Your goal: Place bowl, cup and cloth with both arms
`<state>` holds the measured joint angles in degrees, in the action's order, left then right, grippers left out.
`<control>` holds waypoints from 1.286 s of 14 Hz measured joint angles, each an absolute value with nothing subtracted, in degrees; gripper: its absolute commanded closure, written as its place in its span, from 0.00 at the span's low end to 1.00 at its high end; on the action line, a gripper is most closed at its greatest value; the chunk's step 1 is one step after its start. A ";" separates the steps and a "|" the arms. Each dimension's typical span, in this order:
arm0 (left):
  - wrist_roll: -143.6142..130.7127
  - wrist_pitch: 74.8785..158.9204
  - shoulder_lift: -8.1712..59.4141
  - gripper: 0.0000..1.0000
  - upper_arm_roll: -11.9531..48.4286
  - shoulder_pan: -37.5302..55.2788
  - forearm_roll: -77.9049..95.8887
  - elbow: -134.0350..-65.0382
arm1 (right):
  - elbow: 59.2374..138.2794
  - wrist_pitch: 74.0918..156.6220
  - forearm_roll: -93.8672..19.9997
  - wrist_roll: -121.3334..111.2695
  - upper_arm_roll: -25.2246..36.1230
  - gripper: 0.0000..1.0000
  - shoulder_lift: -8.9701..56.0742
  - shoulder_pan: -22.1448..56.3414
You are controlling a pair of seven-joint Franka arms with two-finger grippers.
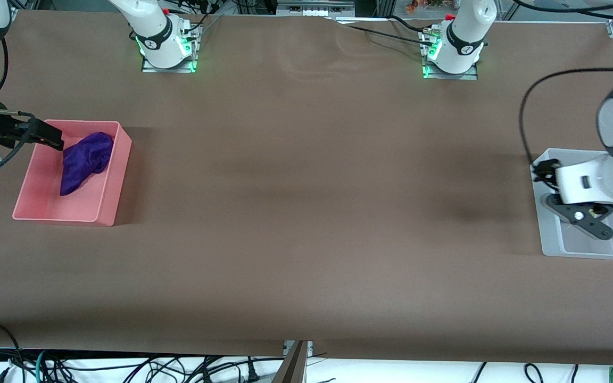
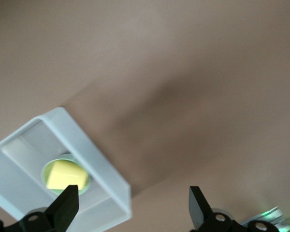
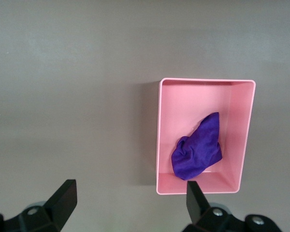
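The cloth lies crumpled in the pink bin, a soft deep-purple heap with wrinkled folds, bunched toward the wall of the bin that is farther from the front camera. The bin is a smooth, glossy plastic rectangle with straight walls and rounded corners, resting on the matte brown table at the right arm's end. The right gripper hangs over the bin's outer edge, its two black fingers spread wide with nothing between them; in the right wrist view the cloth and the bin sit well clear of the jaws, the cloth nearer to one fingertip than the other.

At the left arm's end stands a clear bin, a frosted, translucent plastic tray with thin upright walls. The left gripper is over it, jaws released and holding nothing. The left wrist view shows its black, wedge-shaped fingers parted wide, one tip over the clear bin. Just beside that tip the cup, plain yellow smooth plastic, sits inside the bowl, of which only a thin pale-green round rim shows around it. Both rest on the bin's floor against its long wall
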<state>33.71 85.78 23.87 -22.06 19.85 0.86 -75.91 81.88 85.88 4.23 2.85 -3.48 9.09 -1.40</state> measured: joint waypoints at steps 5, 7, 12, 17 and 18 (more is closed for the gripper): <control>15.16 82.03 18.81 0.00 -21.35 28.42 1.31 -75.37 | 81.88 85.88 4.23 2.07 -3.47 0.00 9.11 -1.40; 13.35 83.35 15.96 0.00 -19.82 27.63 1.67 -77.27 | 81.88 85.88 4.23 2.00 -3.47 0.00 9.12 -1.40; 5.07 92.75 5.25 0.00 4.11 5.97 -0.67 -92.89 | 81.88 85.88 4.23 1.97 -3.45 0.00 9.17 -1.43; -1.31 102.29 -1.96 0.00 7.75 3.17 -1.72 -103.65 | 81.88 85.88 4.22 1.97 -3.44 0.00 9.17 -1.43; -1.37 102.47 -2.21 0.00 7.17 3.00 -1.56 -104.12 | 81.88 85.88 4.03 1.97 -3.43 0.00 9.17 -1.44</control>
